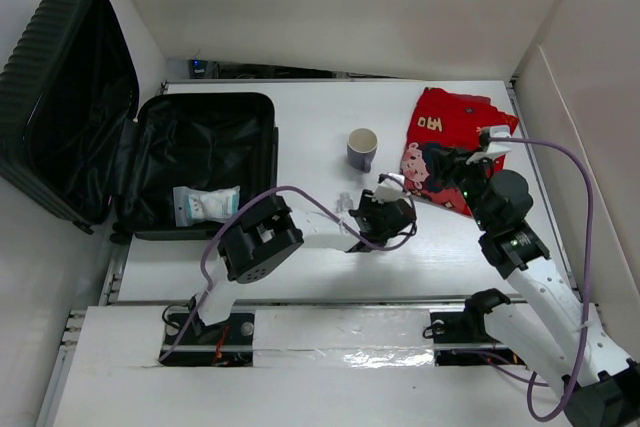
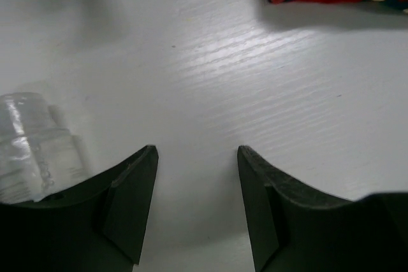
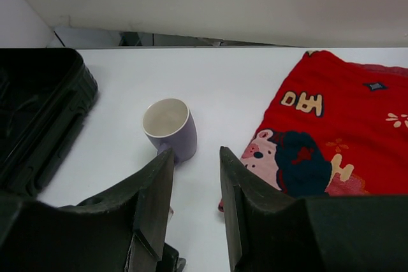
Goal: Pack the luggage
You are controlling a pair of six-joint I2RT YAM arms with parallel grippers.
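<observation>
left gripper (image 2: pixel 194 152) released, empty, right of luggage (image 1: pixel 215 142) | right gripper (image 3: pixel 194 157) released, empty | risk: tipping clear bottle (image 2: pixel 29 148), outside jaws, on closing

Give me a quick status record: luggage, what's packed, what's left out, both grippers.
luggage: open on the table's left side, lid swung back
packed: one white packet in the base
left out: mug, upright; red cloth; clear bottle
left gripper: open, empty, over bare table, bottle beside one finger
right gripper: open, empty, by the cloth
</observation>
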